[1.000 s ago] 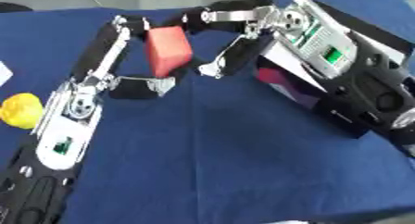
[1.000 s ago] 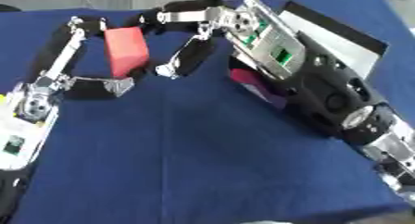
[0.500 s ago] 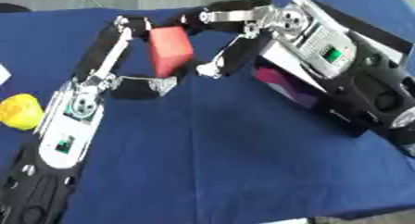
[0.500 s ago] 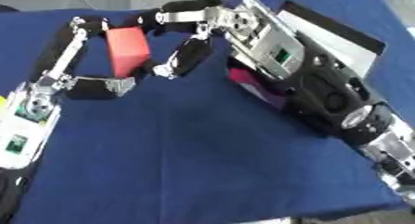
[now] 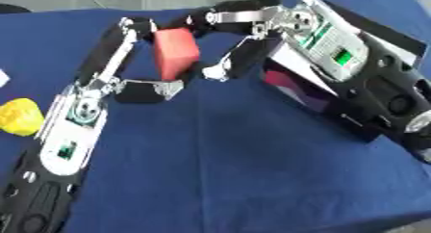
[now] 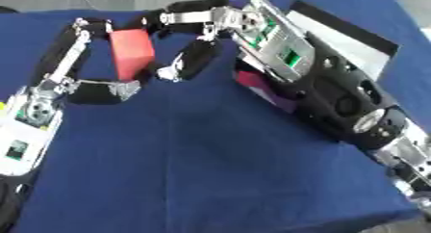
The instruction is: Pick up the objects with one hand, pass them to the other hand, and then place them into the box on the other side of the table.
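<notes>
A red block point(image 5: 175, 53) is held up over the blue table, between both hands. My left hand point(image 5: 82, 107) reaches in from the lower left, its fingers point(image 5: 118, 42) along the block's left side and its thumb point(image 5: 150, 90) curled under it. From the right comes my right hand point(image 5: 330, 40), fingers point(image 5: 232, 16) over the block's top and thumb point(image 5: 225, 67) against its right edge. The black box point(image 6: 352, 38) with a white lining lies under my right arm, mostly hidden, with magenta point(image 5: 288, 85) on its outer side.
A yellow object point(image 5: 19, 116) lies at the left edge of the blue table point(image 5: 235, 169). A white scrap point(image 5: 3, 78) shows just above it. The table's near edge runs along the lower right.
</notes>
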